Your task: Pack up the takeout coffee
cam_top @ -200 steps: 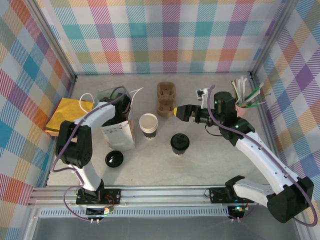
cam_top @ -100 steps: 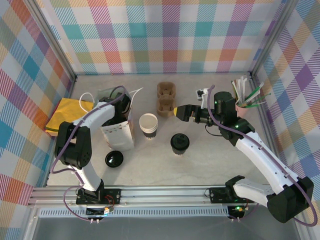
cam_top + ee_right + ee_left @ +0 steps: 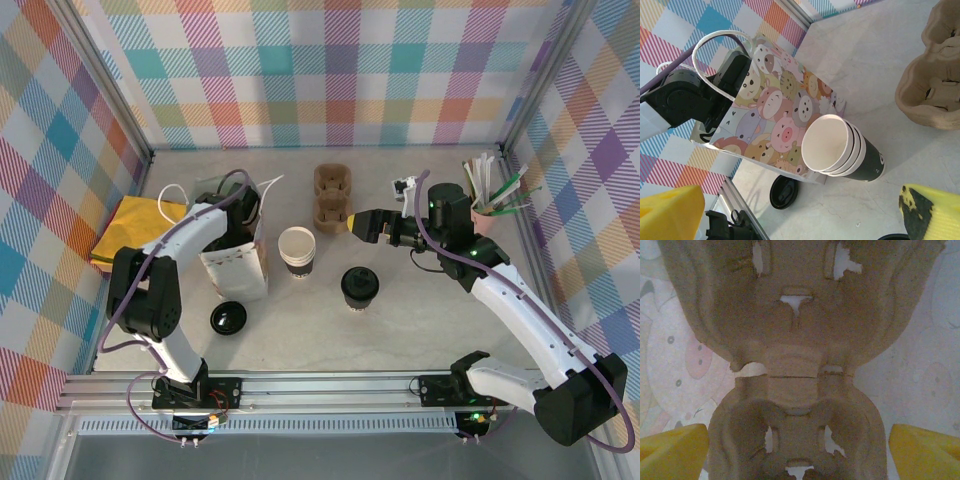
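Little had changed: our left tool [image 3: 799, 452], fingers apart, shifted slightly inside the paper bag [image 3: 236, 268] above a pulp cup carrier [image 3: 800, 390]; our right tool [image 3: 355, 225] hung spread wide. The takeout coffee [image 3: 359, 287] stood untouched on the surface [image 3: 400, 335], so packing remained ahead

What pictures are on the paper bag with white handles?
Pastel cartoon animal faces cover the white-handled paper bag, clearest in the right wrist view.

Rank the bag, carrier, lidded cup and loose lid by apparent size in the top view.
1. bag
2. carrier
3. lidded cup and loose lid: look alike; cup top is nearer the camera, so unranked.
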`<state>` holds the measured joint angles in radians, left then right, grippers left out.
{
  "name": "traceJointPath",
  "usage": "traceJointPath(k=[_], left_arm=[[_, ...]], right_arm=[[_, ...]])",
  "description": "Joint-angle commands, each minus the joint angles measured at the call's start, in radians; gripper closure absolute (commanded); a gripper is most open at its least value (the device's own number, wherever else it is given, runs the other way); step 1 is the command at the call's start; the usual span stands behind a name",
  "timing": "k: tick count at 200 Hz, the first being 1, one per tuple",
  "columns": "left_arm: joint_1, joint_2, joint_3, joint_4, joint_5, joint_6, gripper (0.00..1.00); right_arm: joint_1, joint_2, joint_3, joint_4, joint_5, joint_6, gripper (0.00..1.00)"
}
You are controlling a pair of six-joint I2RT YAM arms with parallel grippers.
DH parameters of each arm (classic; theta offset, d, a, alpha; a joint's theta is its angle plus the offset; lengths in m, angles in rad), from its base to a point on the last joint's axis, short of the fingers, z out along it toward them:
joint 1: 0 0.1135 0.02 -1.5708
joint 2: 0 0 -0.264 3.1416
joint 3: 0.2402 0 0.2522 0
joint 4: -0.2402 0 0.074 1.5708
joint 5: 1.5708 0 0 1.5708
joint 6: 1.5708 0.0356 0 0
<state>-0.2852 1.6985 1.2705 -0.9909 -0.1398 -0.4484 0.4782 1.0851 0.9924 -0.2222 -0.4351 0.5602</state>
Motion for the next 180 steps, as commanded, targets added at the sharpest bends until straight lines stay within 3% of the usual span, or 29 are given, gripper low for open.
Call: traceJointPath(k=[1, 180], left_arm=[[0.012, -0.038, 0.025, -0.039, -0.003, 0.003, 0.08], [0.012, -0.175, 0.162, -0.164, -0.049, -0.024, 0.07]], right_arm=[[0.005, -0.002, -0.010, 0.024, -0.017, -0.005, 0.01], [0.004, -0.001, -0.017, 0.032, -0.020, 0.000, 0.01]])
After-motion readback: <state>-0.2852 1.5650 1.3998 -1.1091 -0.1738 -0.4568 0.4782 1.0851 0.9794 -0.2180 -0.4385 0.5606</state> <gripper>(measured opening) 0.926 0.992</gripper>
